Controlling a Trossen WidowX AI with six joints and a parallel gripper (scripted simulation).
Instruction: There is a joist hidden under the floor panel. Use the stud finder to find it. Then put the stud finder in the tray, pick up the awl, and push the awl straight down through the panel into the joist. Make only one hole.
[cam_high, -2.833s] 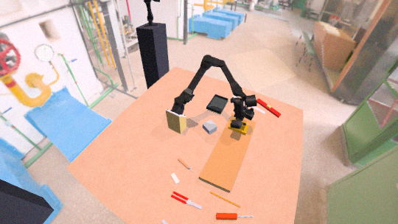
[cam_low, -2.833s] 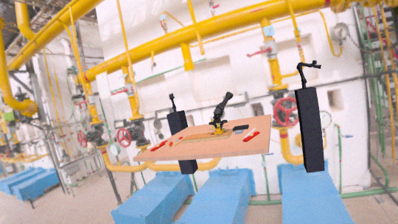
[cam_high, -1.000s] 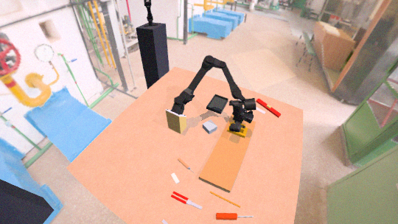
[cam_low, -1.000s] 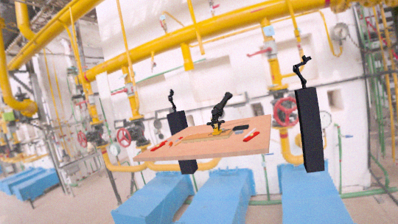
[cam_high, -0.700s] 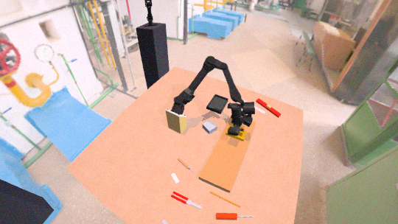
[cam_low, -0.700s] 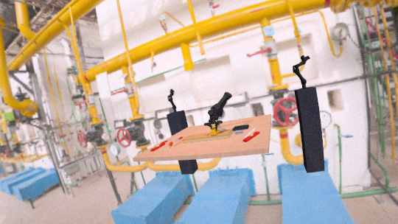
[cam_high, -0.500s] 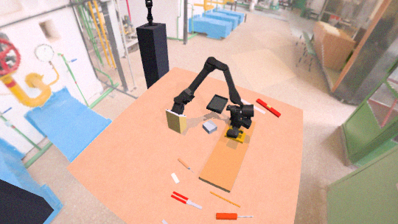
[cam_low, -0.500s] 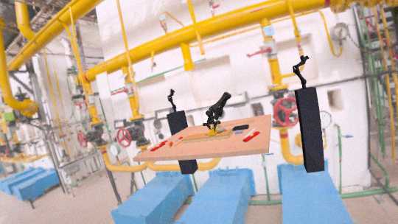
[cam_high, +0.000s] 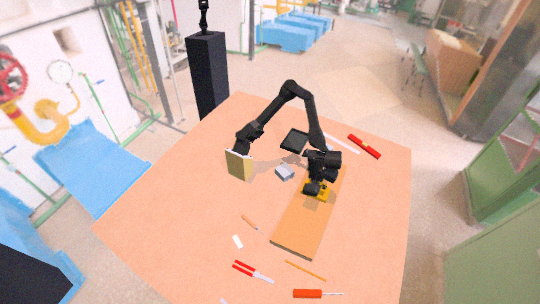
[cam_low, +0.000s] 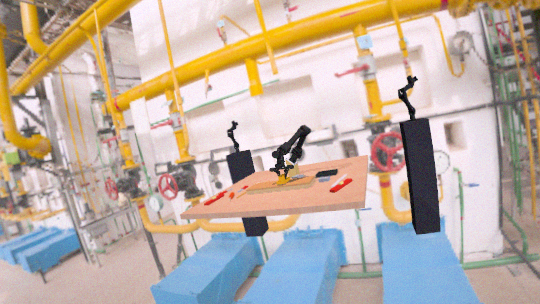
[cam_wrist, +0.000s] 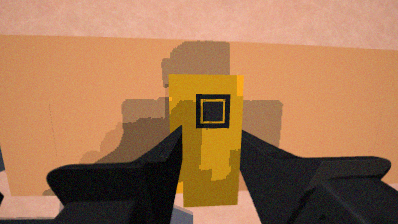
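Observation:
My gripper is shut on the yellow stud finder. The stud finder is over the far half of the floor panel; whether it touches is hard to tell. Its square window looks dark inside a thin yellow outline. A faint thin line shows on the panel, left of the stud finder in the wrist view. The black tray has nothing visible in it. What looks like the awl, with an orange-brown handle and thin tip, lies left of the panel's near end.
A grey block lies between the tan block at the arm's base and the panel. A red level lies at the far right. A white piece, red-handled tool, pencil and orange screwdriver lie in front.

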